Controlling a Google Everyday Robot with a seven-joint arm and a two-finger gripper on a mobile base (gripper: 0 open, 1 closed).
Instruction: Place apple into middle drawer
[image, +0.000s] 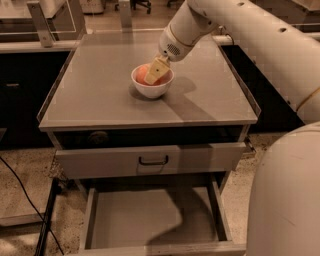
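Camera view: apple in the bowl on the cabinet, gripper at it, drawer open below.

At 6 o'clock the middle drawer (150, 220) stands pulled out, grey, shallow, its flat floor holding nothing. Above it one more grey drawer (205, 157), with a small black handle (153, 161), is slightly out. On the cabinet top (95, 95), toward 12 o'clock, sits one white bowl (151, 89) holding one round red-orange apple (143, 74). The one gripper (157, 71) reaches in from 2 o'clock, against the apple; its grip cannot be told.
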